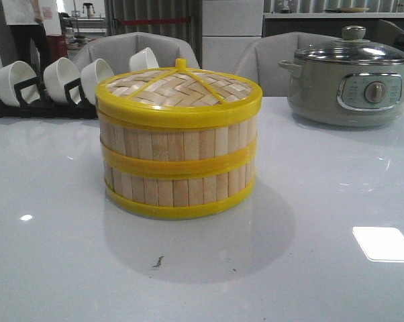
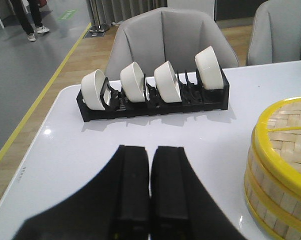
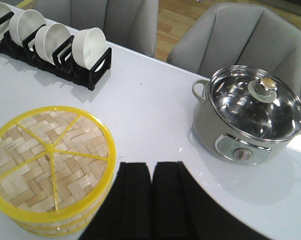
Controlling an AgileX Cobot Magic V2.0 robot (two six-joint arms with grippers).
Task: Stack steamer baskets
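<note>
The two steamer baskets (image 1: 178, 164) stand stacked one on the other in the middle of the white table, with the woven lid (image 1: 178, 90) on top. The stack also shows in the left wrist view (image 2: 283, 170) and in the right wrist view (image 3: 50, 165). My left gripper (image 2: 151, 150) is shut and empty, above the table to the left of the stack. My right gripper (image 3: 152, 167) is shut and empty, above the table just right of the stack. Neither gripper shows in the front view.
A black rack with several white bowls (image 1: 47, 87) stands at the back left; it also shows in the left wrist view (image 2: 153, 90). A grey electric pot with a glass lid (image 1: 349, 80) stands at the back right. Grey chairs (image 1: 135, 50) are behind the table.
</note>
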